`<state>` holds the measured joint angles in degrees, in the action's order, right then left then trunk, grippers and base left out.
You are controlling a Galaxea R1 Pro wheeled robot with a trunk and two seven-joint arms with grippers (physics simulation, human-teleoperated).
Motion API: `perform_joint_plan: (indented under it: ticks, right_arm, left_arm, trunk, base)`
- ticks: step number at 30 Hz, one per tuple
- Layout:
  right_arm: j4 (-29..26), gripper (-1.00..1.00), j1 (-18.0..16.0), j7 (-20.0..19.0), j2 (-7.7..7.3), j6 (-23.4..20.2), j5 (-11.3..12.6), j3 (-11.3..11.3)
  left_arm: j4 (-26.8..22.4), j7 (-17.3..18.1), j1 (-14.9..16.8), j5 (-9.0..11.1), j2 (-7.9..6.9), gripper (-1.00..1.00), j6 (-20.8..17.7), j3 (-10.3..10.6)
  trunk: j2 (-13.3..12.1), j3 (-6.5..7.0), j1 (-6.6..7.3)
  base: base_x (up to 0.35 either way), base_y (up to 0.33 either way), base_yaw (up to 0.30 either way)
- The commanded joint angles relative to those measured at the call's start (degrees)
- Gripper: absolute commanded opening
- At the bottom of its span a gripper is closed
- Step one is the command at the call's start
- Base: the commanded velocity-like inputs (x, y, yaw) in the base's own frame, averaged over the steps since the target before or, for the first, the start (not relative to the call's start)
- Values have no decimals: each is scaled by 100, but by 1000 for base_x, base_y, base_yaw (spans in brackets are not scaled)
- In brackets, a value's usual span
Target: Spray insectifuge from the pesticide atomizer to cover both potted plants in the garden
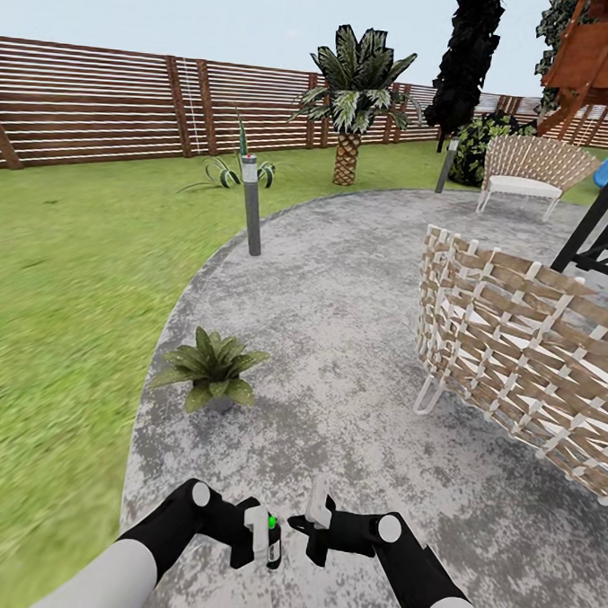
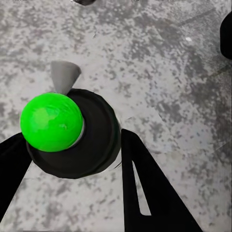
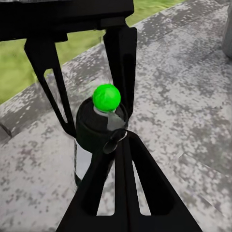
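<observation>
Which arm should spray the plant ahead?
Left, probably. Its pincer holds the atomizer, and the plant sits ahead on that side. The right pincer just hovers beside the bottle.

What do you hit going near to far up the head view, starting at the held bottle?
Pesticide atomizer in the left tool → potted plant at the patio edge → grey post light → spiky plant on the lawn → palm → slat fence.
</observation>
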<state>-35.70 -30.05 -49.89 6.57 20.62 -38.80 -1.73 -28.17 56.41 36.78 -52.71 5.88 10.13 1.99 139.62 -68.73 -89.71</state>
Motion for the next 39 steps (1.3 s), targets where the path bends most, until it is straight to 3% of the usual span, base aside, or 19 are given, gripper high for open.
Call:
perform_joint_plan:
  ticks: [1, 9, 25, 39]
  right_arm:
    - [-7, -100, -1, -1, 2, 27, -47, 6]
    - [-7, -100, -1, 3, 2, 29, -49, 6]
    - [-2, -100, -1, 6, 2, 29, -64, 6]
    - [10, -100, -1, 6, 2, 29, -78, 6]
  left_arm:
    - [-6, -60, -10, -55, 19, -100, 61, -5]
    - [11, -120, -54, -55, 59, -100, 307, 3]
    - [15, -122, -48, -55, 155, -100, 323, 3]
    - [62, -122, -53, -55, 105, -100, 323, -25]
  trunk:
    - [2, -4, 1]
    - [2, -4, 1]
    - [2, -4, 1]
    - [2, -4, 1]
  base:
    - [0, 0, 0]
    - [0, 0, 0]
    - [0, 0, 0]
    - [0, 0, 0]
